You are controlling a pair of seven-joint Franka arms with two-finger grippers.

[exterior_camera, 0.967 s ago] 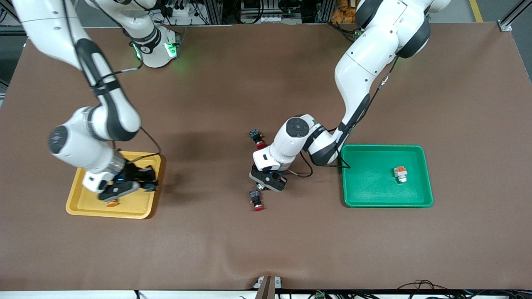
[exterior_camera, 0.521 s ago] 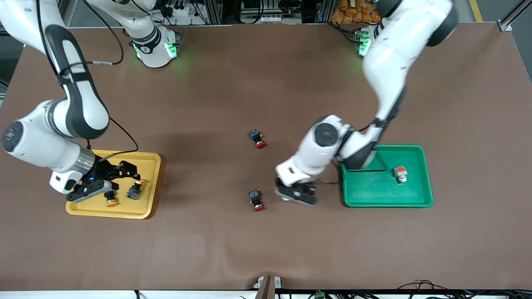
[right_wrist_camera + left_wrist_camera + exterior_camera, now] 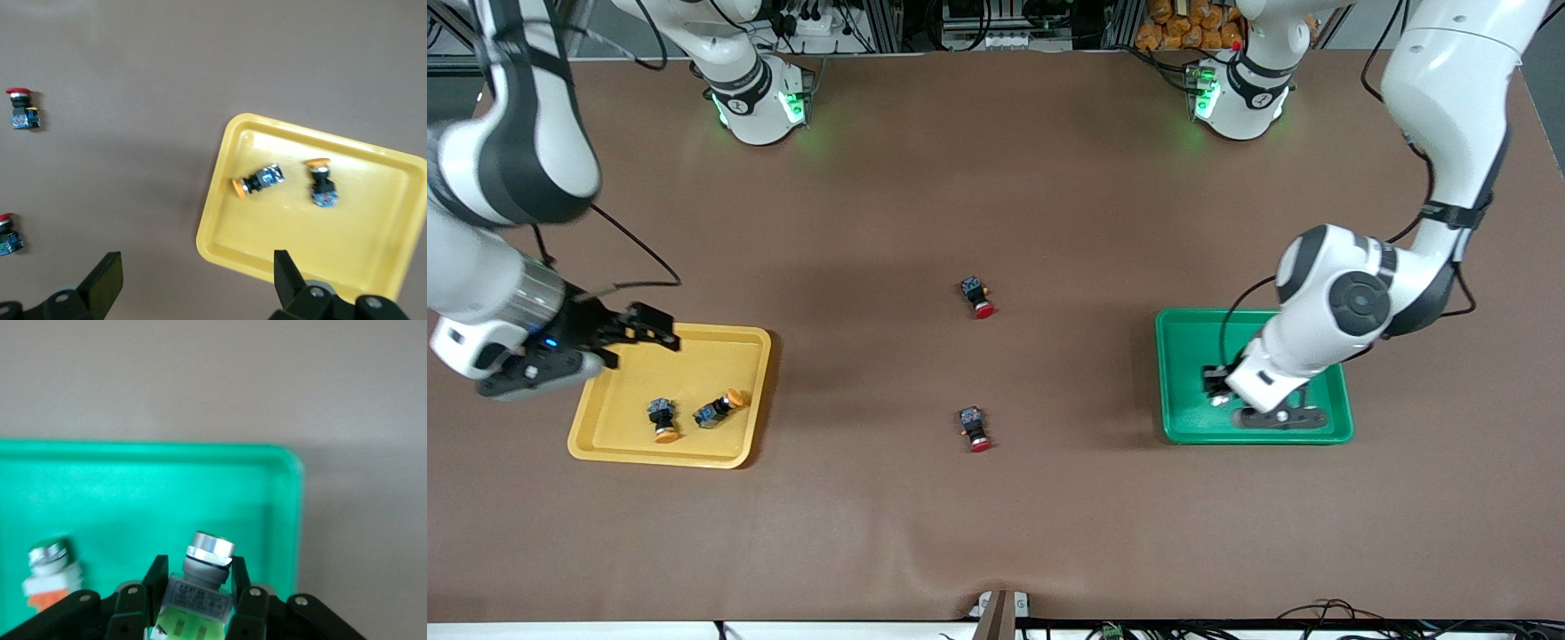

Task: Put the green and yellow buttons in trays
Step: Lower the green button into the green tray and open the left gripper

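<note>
The yellow tray (image 3: pixel 694 364) holds two orange-yellow-capped buttons, one (image 3: pixel 663 418) beside the other (image 3: pixel 719 409); both show in the right wrist view (image 3: pixel 259 180) (image 3: pixel 321 181). My right gripper (image 3: pixel 636 336) is open and empty above the tray's corner (image 3: pixel 197 275). My left gripper (image 3: pixel 1218 391) is over the green tray (image 3: pixel 1192 356) and shut on the silver-bodied button with the light-green block (image 3: pixel 200 593). The silver button with the orange block (image 3: pixel 48 573) lies in the green tray (image 3: pixel 167 493); the left arm hides it in the front view.
Two black buttons with red caps lie in the middle of the table, one (image 3: pixel 978 298) farther from the front camera than the other (image 3: pixel 975 428). Bare brown mat lies between the trays.
My right gripper let go of a second orange-capped button in the yellow tray and drew back off it. My left gripper carried the green-block button from mid-table to over the green tray.
</note>
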